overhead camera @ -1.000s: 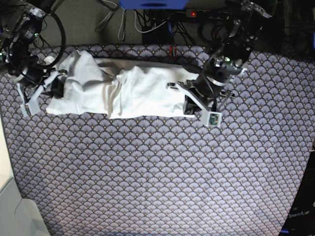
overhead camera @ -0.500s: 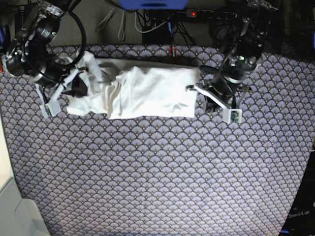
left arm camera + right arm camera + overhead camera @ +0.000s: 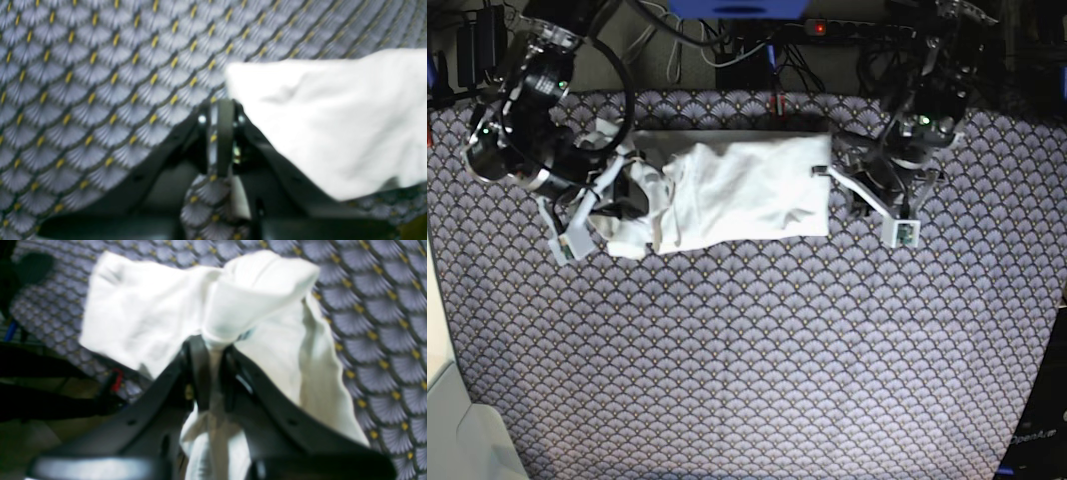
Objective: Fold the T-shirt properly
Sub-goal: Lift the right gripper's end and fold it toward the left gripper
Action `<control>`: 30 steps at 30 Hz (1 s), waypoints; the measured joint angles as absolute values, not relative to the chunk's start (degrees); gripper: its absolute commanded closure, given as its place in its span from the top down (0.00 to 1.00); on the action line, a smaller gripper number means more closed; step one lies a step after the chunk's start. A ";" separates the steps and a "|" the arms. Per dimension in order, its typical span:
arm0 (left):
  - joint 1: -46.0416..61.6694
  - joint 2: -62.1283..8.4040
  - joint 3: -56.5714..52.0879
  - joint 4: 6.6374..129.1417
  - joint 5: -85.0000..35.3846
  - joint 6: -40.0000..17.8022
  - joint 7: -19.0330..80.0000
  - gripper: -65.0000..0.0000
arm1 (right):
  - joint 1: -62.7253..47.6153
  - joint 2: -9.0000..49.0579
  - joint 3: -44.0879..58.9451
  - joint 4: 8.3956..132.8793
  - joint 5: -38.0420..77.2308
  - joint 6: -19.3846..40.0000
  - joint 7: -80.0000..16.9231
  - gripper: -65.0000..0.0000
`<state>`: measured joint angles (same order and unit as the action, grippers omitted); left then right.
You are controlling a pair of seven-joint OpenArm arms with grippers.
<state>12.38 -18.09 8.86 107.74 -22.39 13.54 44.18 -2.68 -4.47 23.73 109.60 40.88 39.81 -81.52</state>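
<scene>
The T-shirt (image 3: 737,195) lies toward the far edge of the purple scallop-patterned tablecloth (image 3: 757,360), stretched sideways in a long wrinkled band with its longer edges roughly parallel to that edge. At the shirt's end on the left of the base view, the right gripper (image 3: 210,350) has its jaws pinched on a bunched fold of the white cloth, which rises into a rumpled peak just past the fingertips and drapes down on both sides. At the shirt's opposite end, the left gripper (image 3: 220,113) sits just beside the shirt's corner, its jaws pressed together with nothing white between them; only the patterned tablecloth shows behind the narrow slit.
</scene>
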 measured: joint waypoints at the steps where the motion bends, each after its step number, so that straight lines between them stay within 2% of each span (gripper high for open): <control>1: 12.12 -18.06 8.67 107.74 -22.28 13.63 44.88 0.05 | -2.33 -4.80 23.68 109.60 40.75 39.81 -81.43 0.00; 5: 10.83 -17.98 8.71 107.46 -22.33 13.69 44.97 0.05 | -2.20 -6.37 21.56 109.60 40.80 39.81 -81.43 0.00; 10: 10.22 -17.15 8.91 104.44 -16.45 13.67 45.23 0.05 | -1.96 -6.61 19.18 109.60 40.95 39.81 -81.49 0.00; 13: 9.45 -16.01 8.97 104.27 -14.85 13.50 44.71 0.05 | -1.37 -6.79 19.44 109.60 44.99 39.81 -81.56 0.00; 18: 9.45 -15.38 9.08 103.83 -15.16 13.30 44.82 0.05 | 0.73 -4.34 20.47 109.62 50.33 39.81 -81.47 0.00; 26: 6.83 -14.28 12.38 96.40 -14.79 13.74 45.28 0.05 | 0.93 -2.87 20.29 109.60 58.61 39.83 -81.84 0.00; 30: 6.81 -14.41 14.39 95.94 -14.81 13.74 45.23 0.05 | 0.95 -2.37 20.25 109.60 59.22 39.83 -81.87 0.00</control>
<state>6.81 -14.41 14.39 95.94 -14.81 13.74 45.23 0.95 -2.37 20.25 109.60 59.22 39.83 -81.87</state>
